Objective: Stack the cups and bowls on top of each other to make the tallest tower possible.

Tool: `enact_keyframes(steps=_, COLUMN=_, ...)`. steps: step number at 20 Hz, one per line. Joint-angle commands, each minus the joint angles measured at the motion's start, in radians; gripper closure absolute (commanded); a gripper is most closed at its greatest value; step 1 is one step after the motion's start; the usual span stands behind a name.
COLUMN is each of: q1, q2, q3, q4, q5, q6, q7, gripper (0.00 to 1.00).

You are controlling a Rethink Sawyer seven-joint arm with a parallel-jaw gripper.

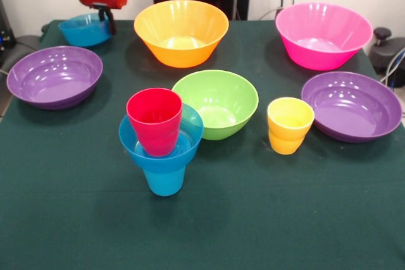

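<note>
The tower stands front and centre: a blue cup (164, 180) lowest, a small blue bowl (185, 143) on it, and a red cup (154, 121) sitting slightly tilted in that bowl. My gripper (108, 23) is at the far left corner, its dark fingers down over the right rim of the second small blue bowl (83, 30), and it looks shut on that rim. The yellow cup (290, 124) stands alone to the right. The lime green bowl (216, 102) sits just behind the tower.
The large orange bowl (181, 31) and the large pink bowl (323, 34) stand at the back. One purple bowl (54, 76) lies at the left and another (352, 105) at the right. All rest on a green cloth (266, 219).
</note>
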Motion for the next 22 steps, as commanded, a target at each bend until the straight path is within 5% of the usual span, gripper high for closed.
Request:
enact_keyframes(steps=1, q1=0.070, q2=-0.087, q3=0.155, q4=-0.022, q5=0.099, q6=0.209, q7=-0.087, gripper=1.00)
enact_keyframes(steps=11, q1=0.190, q2=-0.196, q3=0.165, q4=-0.059, q5=0.206, q6=0.374, q7=-0.061, gripper=1.00)
enact_keyframes(steps=22, q1=0.386, q2=-0.199, q3=0.108, q4=-0.204, q5=0.271, q6=0.619, q7=-0.033, gripper=1.00)
